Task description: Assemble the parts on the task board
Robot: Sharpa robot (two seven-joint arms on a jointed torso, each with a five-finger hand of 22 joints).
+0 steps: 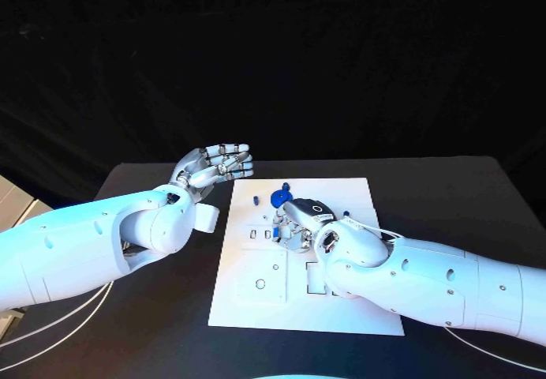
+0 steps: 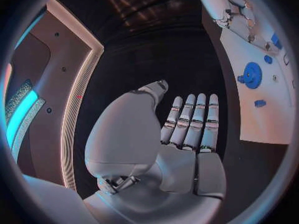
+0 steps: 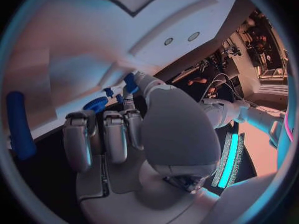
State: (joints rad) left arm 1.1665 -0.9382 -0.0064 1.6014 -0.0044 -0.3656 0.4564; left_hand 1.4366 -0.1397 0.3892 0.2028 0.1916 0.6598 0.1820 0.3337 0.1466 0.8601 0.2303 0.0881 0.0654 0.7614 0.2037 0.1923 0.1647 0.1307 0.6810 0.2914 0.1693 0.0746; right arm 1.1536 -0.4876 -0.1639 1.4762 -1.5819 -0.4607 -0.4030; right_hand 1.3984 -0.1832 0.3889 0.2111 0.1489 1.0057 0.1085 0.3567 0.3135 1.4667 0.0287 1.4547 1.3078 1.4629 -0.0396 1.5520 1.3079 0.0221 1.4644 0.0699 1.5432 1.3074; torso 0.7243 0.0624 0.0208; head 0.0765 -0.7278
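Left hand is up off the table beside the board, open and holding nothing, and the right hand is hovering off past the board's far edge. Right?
Not quite. The right hand is not past the far edge; the head view shows it over the task board, near its middle, by the blue parts. The rest holds: the left hand is raised beside the board, fingers apart and holding nothing, as the left wrist view confirms.

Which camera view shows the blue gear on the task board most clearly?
The left wrist view: the blue gear lies unobstructed on the task board. In the head view the right hand partly covers it; the right wrist view shows a sliver past the fingers.
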